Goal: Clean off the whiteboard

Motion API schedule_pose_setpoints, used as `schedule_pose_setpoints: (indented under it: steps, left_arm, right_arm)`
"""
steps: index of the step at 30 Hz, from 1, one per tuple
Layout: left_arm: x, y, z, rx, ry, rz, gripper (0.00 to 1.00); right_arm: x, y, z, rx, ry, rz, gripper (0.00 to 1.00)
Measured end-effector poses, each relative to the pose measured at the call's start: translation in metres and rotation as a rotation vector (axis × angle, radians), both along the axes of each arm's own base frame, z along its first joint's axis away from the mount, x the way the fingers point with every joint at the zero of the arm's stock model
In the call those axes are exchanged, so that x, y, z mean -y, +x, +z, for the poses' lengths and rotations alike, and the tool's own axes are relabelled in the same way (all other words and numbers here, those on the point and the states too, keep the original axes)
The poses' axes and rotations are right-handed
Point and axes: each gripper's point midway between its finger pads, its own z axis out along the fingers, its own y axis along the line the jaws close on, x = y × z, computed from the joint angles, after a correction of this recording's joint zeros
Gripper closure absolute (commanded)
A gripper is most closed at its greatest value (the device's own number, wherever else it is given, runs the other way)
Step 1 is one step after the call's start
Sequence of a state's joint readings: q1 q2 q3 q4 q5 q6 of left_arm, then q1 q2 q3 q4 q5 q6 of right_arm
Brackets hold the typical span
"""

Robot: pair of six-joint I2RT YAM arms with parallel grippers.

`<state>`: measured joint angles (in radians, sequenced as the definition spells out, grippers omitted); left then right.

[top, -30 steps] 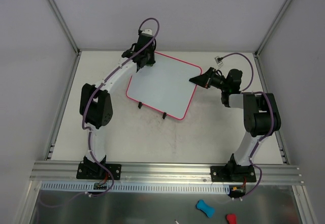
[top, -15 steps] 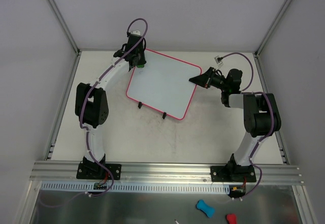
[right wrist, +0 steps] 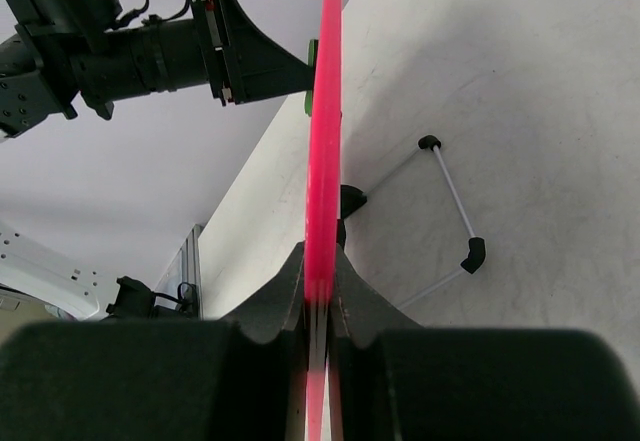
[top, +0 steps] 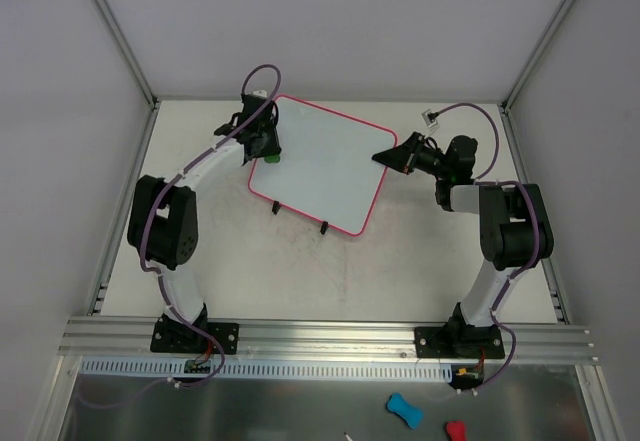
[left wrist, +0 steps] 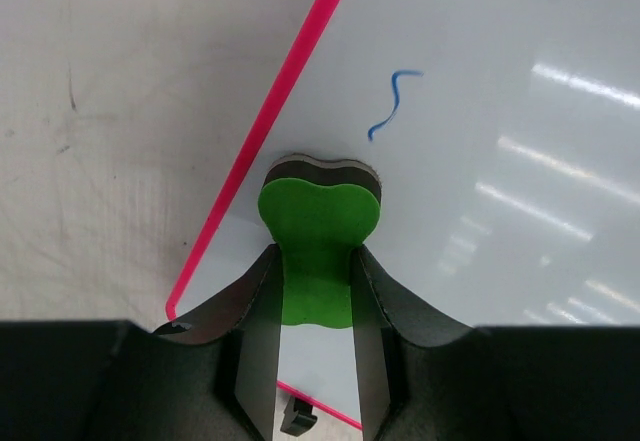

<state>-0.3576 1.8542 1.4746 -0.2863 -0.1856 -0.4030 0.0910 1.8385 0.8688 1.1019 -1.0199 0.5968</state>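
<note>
Clamping a green eraser (left wrist: 320, 223), my left gripper (left wrist: 315, 261) sets it on the whiteboard (top: 322, 166) beside a blue squiggle (left wrist: 390, 103). My right gripper (right wrist: 318, 279) pinches its pink edge. The board occupies the scuffed table (top: 300, 266), with grey walls (top: 330, 21) around.

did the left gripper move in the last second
Yes. The left gripper, shut on the green eraser, has slid from the whiteboard far corner leftward and toward the arm bases, down the board's left edge.
</note>
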Motion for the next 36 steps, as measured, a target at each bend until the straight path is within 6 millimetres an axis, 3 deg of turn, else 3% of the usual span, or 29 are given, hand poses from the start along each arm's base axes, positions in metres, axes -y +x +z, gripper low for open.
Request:
schedule_pose_setpoints:
  steps: [10, 20, 29, 36]
  left_arm:
    - [-0.011, -0.020, -0.023, -0.011, -0.040, 0.015, 1.00]
    - [-0.010, -0.018, -0.018, -0.002, -0.052, -0.022, 1.00]
    - [0.012, 0.024, 0.027, 0.098, -0.124, -0.130, 1.00]
    - [0.020, 0.052, 0.042, 0.129, -0.178, -0.175, 1.00]
  right_arm:
    - [0.000, 0.000, 0.000, 0.000, 0.001, 0.000, 1.00]
    - [0.000, 0.000, 0.000, 0.000, 0.000, 0.000, 1.00]
    - [0.000, -0.001, 0.001, 0.015, -0.003, 0.007, 1.00]
    - [0.000, -0.001, 0.001, 0.009, 0.000, 0.006, 1.00]
